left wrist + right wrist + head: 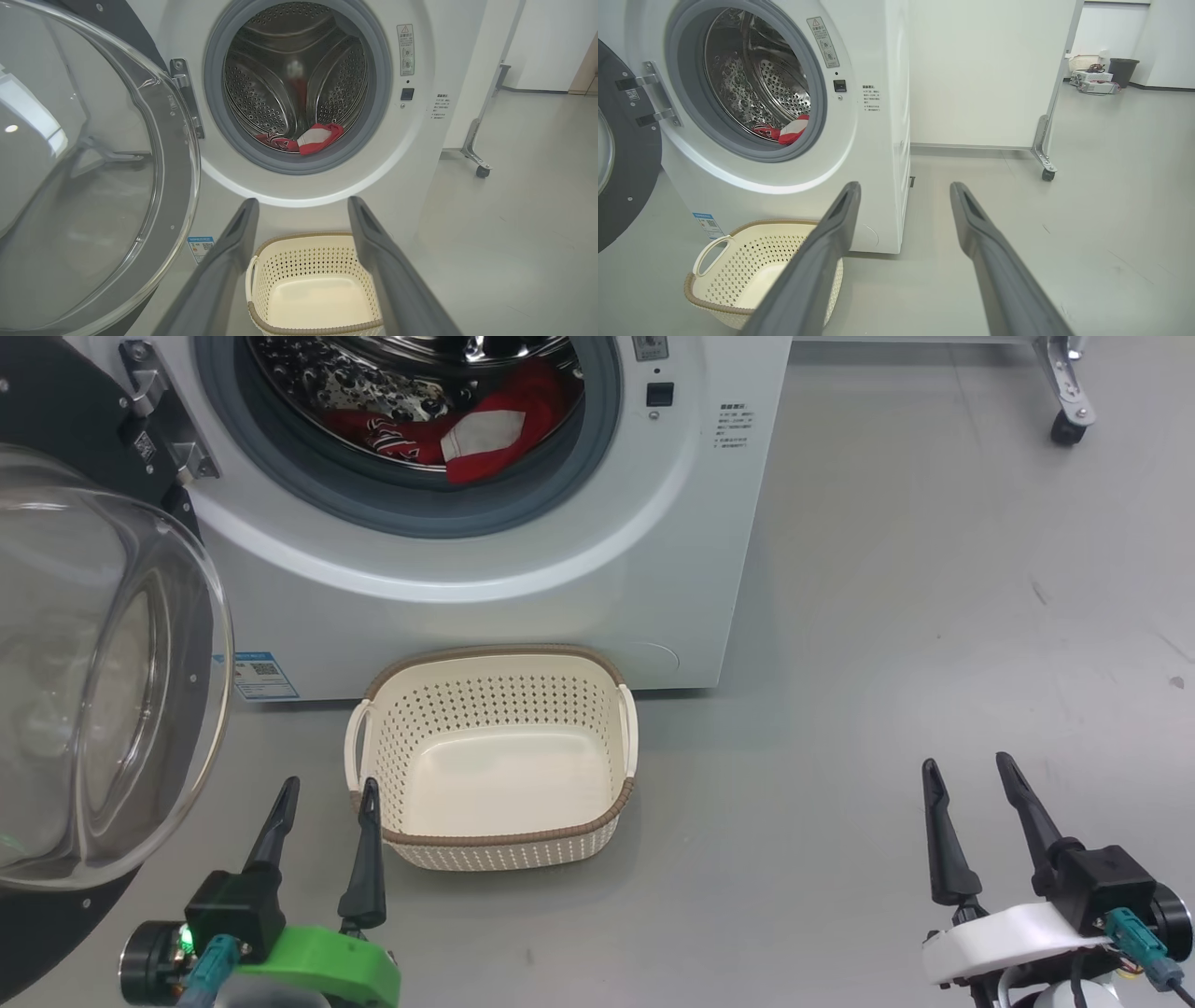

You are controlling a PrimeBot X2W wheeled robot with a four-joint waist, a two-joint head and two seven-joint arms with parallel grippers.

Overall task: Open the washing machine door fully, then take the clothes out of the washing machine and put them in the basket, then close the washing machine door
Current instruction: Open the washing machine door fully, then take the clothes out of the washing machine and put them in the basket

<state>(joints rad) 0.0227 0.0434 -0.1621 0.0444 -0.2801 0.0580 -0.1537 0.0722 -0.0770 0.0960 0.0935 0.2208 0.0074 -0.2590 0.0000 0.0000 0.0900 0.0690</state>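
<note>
The white washing machine (pixel 597 551) (pixel 420 154) (pixel 873 140) stands open. Its door (pixel 93 672) (pixel 84 186) (pixel 621 186), black-rimmed with a bulging glass bowl, is swung out to the left. Red and white clothes (pixel 476 429) (pixel 315 138) (pixel 789 130) lie at the drum's front lip. The cream basket (pixel 495 840) (pixel 299 261) (pixel 738 275) sits on the floor before the machine, with nothing in it. My left gripper (pixel 329 793) (pixel 302 205) is open beside the basket's left handle, holding nothing. My right gripper (pixel 971 773) (pixel 905 190) is open over bare floor to the right.
Grey floor (pixel 934 616) stretches to the right of the machine. A wheeled frame leg with a caster (pixel 1066 425) (pixel 481 170) (pixel 1046 173) stands at the back right. A bin and boxes (pixel 1101 74) sit far off by the wall.
</note>
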